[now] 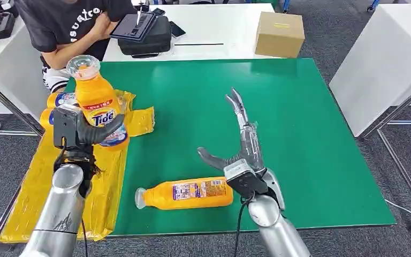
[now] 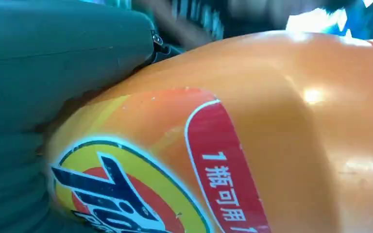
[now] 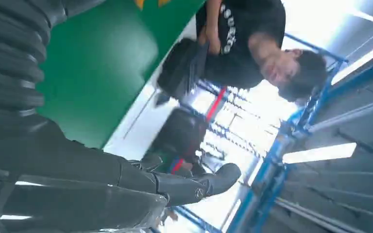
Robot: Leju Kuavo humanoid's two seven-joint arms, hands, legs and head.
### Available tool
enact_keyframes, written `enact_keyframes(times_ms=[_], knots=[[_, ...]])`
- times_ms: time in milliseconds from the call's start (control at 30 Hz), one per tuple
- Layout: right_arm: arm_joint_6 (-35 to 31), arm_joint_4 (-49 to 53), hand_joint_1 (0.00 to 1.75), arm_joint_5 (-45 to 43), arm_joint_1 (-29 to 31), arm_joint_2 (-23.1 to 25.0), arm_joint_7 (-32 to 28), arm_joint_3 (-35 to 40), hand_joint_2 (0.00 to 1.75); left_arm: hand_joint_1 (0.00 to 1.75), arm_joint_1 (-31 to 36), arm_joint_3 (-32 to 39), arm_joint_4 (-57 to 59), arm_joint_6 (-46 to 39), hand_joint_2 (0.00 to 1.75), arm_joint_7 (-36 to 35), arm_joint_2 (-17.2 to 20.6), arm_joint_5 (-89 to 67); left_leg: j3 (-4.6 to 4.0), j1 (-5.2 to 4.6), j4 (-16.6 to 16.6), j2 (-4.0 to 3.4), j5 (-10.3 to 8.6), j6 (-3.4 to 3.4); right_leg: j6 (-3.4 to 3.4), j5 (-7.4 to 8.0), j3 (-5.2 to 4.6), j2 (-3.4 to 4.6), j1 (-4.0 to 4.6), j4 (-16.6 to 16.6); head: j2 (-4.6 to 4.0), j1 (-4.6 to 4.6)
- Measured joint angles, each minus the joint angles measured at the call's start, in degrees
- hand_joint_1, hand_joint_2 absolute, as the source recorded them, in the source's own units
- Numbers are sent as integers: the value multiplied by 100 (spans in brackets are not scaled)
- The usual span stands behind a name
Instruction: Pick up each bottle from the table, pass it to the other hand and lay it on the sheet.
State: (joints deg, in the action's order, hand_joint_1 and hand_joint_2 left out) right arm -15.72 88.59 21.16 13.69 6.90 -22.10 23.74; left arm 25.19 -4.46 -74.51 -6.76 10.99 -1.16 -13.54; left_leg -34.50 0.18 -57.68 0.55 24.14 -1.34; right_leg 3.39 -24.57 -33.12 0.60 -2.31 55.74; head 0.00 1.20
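The left hand (image 1: 80,134) grips an upright orange plastic detergent bottle with a clear cap (image 1: 97,101), fingers wrapped round the labelled belly, holding it above the crinkled yellow plastic sheet (image 1: 37,193) that drapes over the left end of the green-covered worktop (image 1: 299,134). The left wrist view shows the glossy orange wall pressed against the hand's grey cover. The right hand (image 1: 243,144) is empty, fingers spread and stretched forward over bare green. Just beside its wrist a second orange detergent bottle with a printed label (image 1: 187,194) lies on its side near the front edge, cap end pointing towards the sheet. More bottles (image 1: 59,104) lie on the sheet behind the held one, partly hidden. These bottles look smooth and probably slippery, stiff enough to squeeze firmly, and weighty if full; the widest mid-body, over the label, seems the safest hold. The lying bottle could roll off the near edge if nudged. Open green to the right gives ample room; a person (image 1: 69,27) sits close beyond the far-left corner.
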Motion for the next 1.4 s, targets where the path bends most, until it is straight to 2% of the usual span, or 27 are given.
enact_keyframes(times_ms=[100, 267, 933, 1133, 1300, 1333, 1400], knots=[[-144, 111, 0, 103, -105, -120, 0, 79, 175, 175, 81, 57, 79, -378, 175, 37, 171, -723, 1, 1, 0, 0, 0, 0, 0, 0, -1, 0, 1, 0, 0, 2], [-168, 203, 0, 146, -157, -238, 0, 166, 175, 175, 106, 131, 181, -434, 175, 68, 280, -862, -1, 1, 0, 0, 0, 0, 0, 0, -1, 0, -1, 0, 0, 0], [-177, 264, 0, 148, -184, -363, 2, 245, 175, 175, 109, 140, 269, -474, 175, 74, 320, -926, 0, -1, 0, 0, 0, 0, 0, 0, -1, -1, -2, 0, 0, 0], [-282, 286, 0, 181, -226, -391, 50, 247, 175, 175, 126, 101, 378, -1230, 175, -232, 379, -2389, 0, -1, 0, 1, 0, 0, 0, 0, -1, -1, -2, -1, 0, 0], [-293, 293, 0, 159, -226, -404, 155, 275, 175, 175, 264, 24, 717, -1510, 175, -466, 453, -3424, 0, -1, 0, 0, 0, 0, 0, 0, -1, -1, -2, 0, 0, 0], [-308, 295, 0, 174, -226, -406, 192, 277, 175, 175, 327, 16, 860, -1603, 175, -578, 481, -3664, 1, -1, 0, 1, 0, 0, 0, 0, -1, -1, -2, 0, 2, -2], [-369, 297, 0, 255, -233, -420, 256, 286, 175, 175, 504, -128, 1257, -2059, 175, -1259, 565, -4779, 1, -1, 0, 0, 0, 0, 0, 0, -1, -1, -2, 0, 0, 0]])
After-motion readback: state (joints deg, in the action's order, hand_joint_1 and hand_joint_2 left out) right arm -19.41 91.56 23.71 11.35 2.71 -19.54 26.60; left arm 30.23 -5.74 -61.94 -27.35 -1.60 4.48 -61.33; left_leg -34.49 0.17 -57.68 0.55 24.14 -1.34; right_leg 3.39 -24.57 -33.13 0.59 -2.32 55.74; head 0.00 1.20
